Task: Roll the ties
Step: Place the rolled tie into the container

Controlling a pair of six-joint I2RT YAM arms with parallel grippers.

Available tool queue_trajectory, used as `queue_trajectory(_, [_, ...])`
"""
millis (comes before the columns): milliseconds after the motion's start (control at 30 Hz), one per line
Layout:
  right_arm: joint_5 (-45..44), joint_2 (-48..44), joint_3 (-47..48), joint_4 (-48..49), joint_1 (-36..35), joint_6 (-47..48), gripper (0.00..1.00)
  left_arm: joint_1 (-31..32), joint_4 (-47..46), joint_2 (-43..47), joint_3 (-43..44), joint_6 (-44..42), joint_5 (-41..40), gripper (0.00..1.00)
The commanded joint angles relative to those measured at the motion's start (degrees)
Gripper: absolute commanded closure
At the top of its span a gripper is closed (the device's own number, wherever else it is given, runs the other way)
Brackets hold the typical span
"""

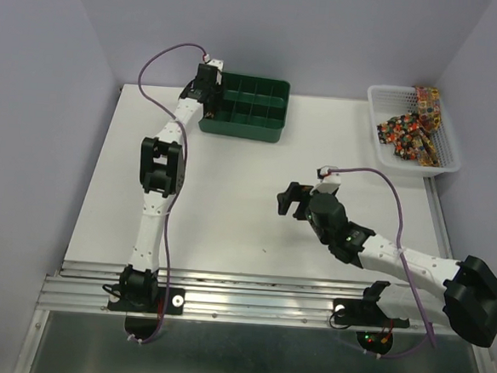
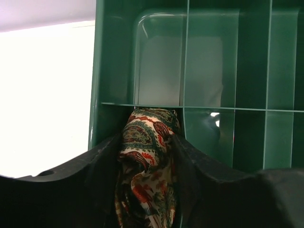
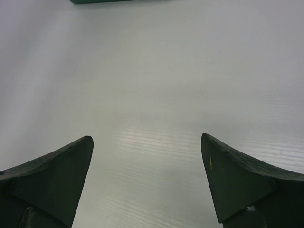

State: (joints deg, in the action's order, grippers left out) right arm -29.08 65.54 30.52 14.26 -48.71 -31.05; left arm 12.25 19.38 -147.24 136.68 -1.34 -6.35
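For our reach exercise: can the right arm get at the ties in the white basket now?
Likely yes: the right arm, jaws open and empty, has nothing between it and the ties in the basket.

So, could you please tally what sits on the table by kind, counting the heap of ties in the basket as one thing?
Green compartment tray: 1
White mesh basket: 1
Tie in the left gripper, over the tray: 1
Heap of ties in the basket: 1 (how many ties it holds cannot be told)
Total: 4
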Motion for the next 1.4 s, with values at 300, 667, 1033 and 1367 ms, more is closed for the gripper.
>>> queue_trajectory(300, [0.17, -1.03, 2.00, 3.14, 0.72, 0.20, 0.00, 0.84, 5.59, 1.16, -0.89, -1.03, 3.81, 0.36])
queue_trajectory(667, [-0.36, -3.57, 3.14, 0.42, 0.72, -0.77, 0.00, 1.02, 2.95, 23.12, -5.27, 4.76, -6.21, 0.01])
queue_trajectory(1033, [-9.85, -12.01, 4.01, -11.86, 0.81, -6.74, 0.00, 2.34, -10.83, 69.03, -61.49, 24.44, -14.83, 0.01])
queue_trajectory(1367, [-14.78, -15.17, 3.58, -20.15, 0.81, -11.58, 0.00, 2.78, -17.10, 105.92, -95.38, 33.69, -13.69, 0.01])
